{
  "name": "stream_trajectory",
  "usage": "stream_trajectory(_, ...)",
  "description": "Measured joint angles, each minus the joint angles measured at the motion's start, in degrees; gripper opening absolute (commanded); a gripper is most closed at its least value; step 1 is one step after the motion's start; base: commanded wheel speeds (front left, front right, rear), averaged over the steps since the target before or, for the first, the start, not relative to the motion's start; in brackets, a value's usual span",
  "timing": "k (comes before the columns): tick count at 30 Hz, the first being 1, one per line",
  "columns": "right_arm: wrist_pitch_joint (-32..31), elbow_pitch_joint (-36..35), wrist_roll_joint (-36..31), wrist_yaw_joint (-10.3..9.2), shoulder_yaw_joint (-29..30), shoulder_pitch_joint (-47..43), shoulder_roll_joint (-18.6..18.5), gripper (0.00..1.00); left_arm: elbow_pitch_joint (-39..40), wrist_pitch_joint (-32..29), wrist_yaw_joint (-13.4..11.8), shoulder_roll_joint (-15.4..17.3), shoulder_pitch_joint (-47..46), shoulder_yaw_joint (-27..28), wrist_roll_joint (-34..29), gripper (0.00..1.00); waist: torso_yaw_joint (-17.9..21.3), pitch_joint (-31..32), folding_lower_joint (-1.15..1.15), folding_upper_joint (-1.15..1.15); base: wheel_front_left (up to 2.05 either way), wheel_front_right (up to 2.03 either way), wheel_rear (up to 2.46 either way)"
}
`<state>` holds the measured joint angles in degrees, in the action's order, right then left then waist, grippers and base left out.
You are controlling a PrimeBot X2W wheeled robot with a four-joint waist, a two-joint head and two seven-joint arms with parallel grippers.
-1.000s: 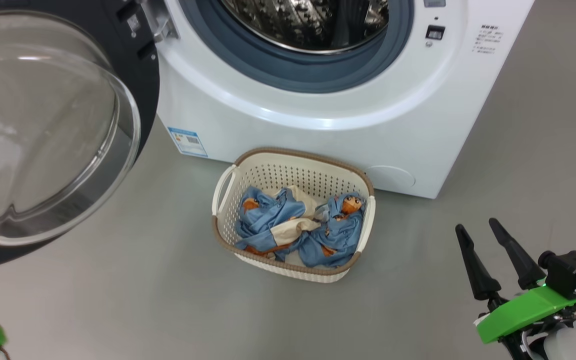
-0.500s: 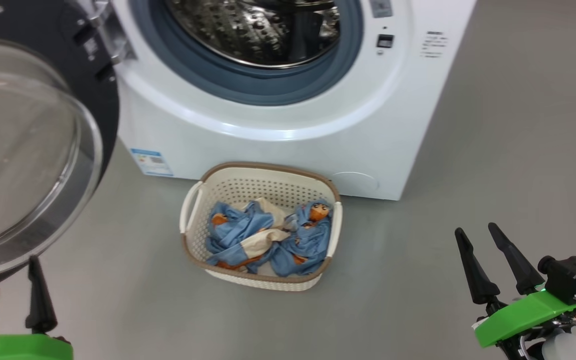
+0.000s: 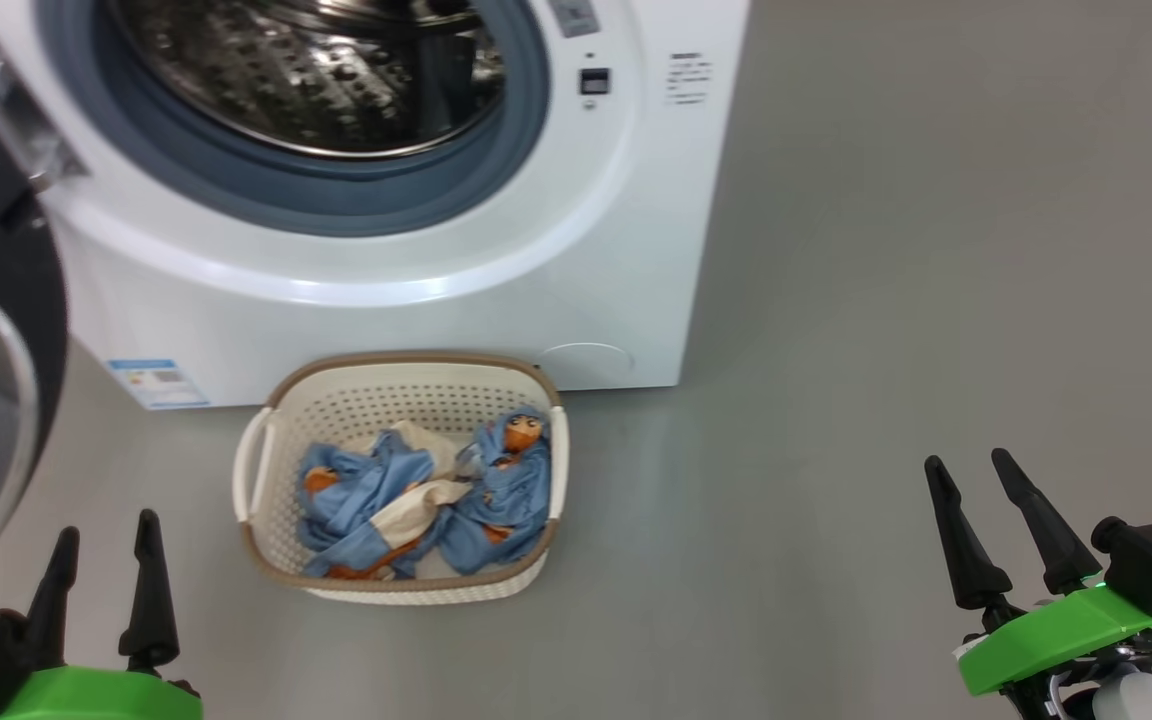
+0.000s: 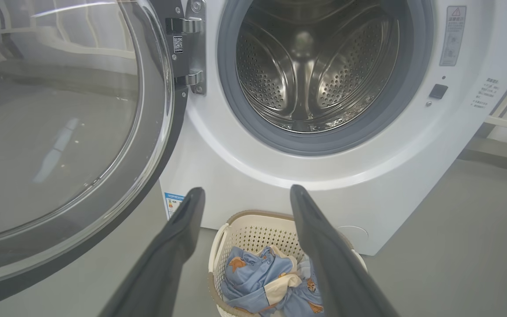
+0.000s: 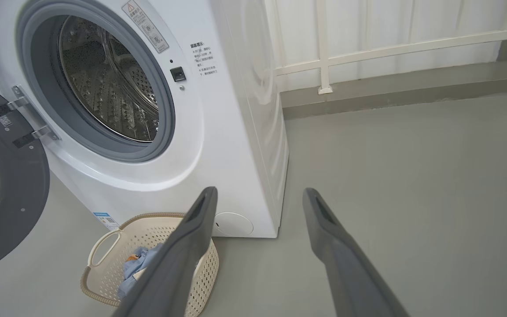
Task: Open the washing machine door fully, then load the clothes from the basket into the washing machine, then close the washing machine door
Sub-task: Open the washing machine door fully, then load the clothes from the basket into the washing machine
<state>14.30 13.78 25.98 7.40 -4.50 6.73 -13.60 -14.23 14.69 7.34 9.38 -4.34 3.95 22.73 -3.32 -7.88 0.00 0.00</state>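
down at the bottom corners of the head view the left gripper (image 3: 106,527) and right gripper (image 3: 966,465) hover with fingers spread, empty, likely held clear for a reach. lower centre, the basket (image 3: 406,358) sits on the floor (image 3: 886,300) just before the washing machine (image 3: 626,250), long axis across the frame, the clothes (image 3: 416,495) heaped inside. at the left edge the washing machine door (image 3: 6,270) stands swung wide, the drum (image 3: 316,80) mouth facing outward.

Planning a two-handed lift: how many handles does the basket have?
2: the left handle and the right handle, on opposite ends of the basket. None seems hidden.
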Motion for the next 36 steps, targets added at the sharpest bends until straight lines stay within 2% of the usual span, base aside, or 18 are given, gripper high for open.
stream_trajectory(7,0.0,-0.2,0.0,0.0,0.9,0.0,0.8,1.0,0.6,0.0,0.0,0.6,0.0,-1.4,0.8,1.0,4.1,-0.5,0.0,0.0,0.0,0.0,0.0)
stream_trajectory(13,0.0,-0.3,0.0,0.0,1.6,0.0,0.9,1.0,1.1,0.0,0.0,0.7,0.0,-2.0,1.3,1.0,6.1,-0.7,0.0,0.0,0.0,0.0,0.0)
stream_trajectory(24,0.0,-0.7,0.0,0.0,2.2,0.0,2.2,1.0,1.2,0.0,0.0,1.8,0.0,-2.8,3.0,1.0,6.2,-1.8,0.0,0.0,0.06,-0.23,0.17)
stream_trajectory(36,0.0,-0.8,0.0,0.0,2.2,0.1,2.7,1.0,1.2,0.0,0.0,2.5,-0.4,-4.2,3.4,1.0,5.7,-3.0,0.0,0.0,0.82,-1.88,1.06)
